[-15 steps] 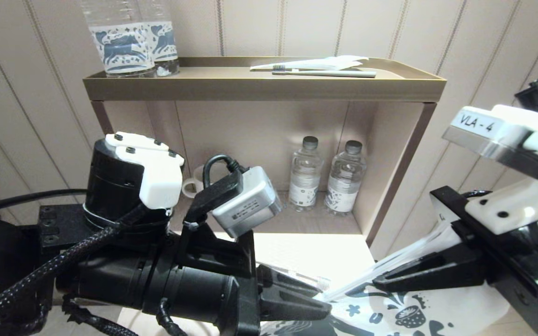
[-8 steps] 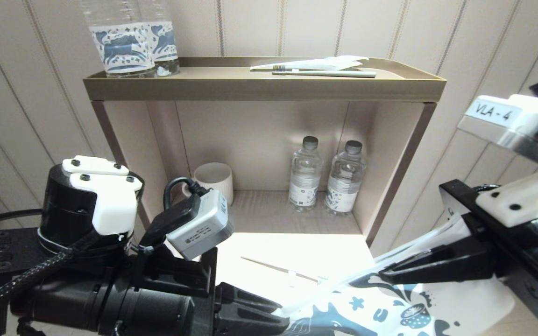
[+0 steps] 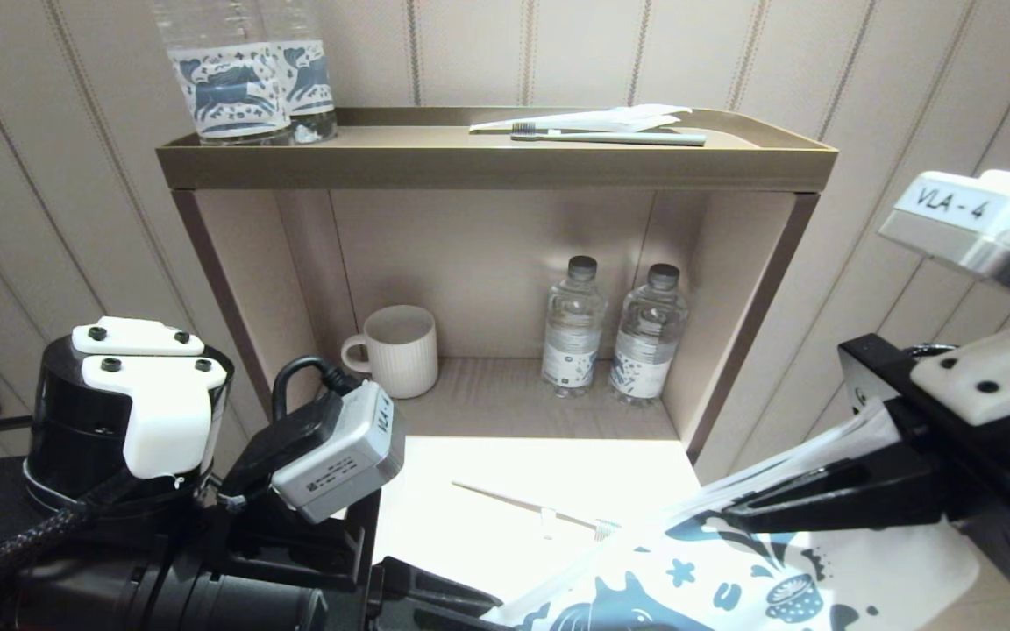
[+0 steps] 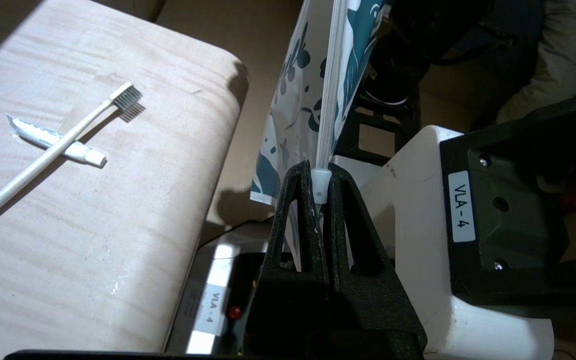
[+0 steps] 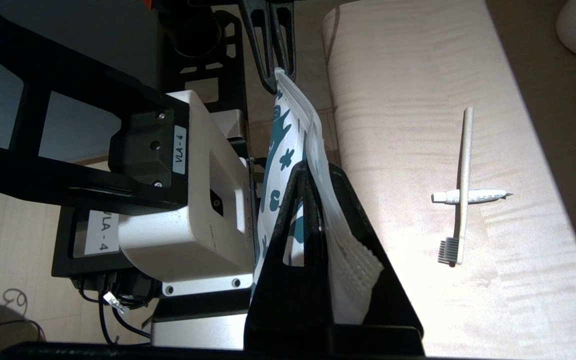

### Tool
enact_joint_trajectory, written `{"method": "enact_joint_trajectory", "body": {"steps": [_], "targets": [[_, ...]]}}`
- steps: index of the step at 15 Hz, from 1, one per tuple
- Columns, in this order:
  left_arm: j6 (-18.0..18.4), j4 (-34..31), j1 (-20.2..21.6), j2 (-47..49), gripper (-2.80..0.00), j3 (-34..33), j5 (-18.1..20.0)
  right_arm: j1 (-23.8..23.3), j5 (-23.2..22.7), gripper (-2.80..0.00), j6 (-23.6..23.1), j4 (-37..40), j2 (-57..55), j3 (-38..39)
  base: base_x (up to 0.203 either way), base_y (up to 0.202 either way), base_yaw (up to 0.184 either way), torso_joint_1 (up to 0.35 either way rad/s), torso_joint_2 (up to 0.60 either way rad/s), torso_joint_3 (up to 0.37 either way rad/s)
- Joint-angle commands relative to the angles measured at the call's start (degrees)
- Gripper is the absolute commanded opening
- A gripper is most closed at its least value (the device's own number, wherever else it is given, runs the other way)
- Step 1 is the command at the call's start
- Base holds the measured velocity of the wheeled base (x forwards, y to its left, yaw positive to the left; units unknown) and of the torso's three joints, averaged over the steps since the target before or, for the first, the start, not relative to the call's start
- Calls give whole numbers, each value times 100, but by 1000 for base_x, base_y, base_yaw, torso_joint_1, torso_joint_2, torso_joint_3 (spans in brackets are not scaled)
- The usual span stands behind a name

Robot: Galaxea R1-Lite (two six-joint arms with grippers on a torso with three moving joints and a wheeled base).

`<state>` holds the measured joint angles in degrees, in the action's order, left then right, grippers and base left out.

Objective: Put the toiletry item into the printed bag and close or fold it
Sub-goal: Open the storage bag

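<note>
Beside toothbrush [image 5: 460, 186], likely toothpaste tube [image 5: 469, 196], crossing beneath

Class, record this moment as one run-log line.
left gripper: shut on printed bag slider end | right gripper: shut on opposite end | toothbrush: on table, across small tube, not bagged

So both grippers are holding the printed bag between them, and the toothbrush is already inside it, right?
Not quite. Both grippers, left and right, do hold the printed bag between them, but the toothbrush is not inside it. The right wrist view shows it lying on the table, across a small tube.
</note>
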<state>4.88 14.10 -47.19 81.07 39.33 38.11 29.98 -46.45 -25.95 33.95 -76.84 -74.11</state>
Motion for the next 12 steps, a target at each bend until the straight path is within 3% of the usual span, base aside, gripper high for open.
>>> {"method": "enact_joint_trajectory", "body": {"steps": [1,12], "targets": [[5,5,-1,-65,-280,-83,21,-1,-31,-280,-15,6,2,2,0,0,0,0,0,0],[5,5,-1,-161,-280,-400,21,8,-22,-280,-15,6,-15,26,0,0,0,0,0,0]]}}
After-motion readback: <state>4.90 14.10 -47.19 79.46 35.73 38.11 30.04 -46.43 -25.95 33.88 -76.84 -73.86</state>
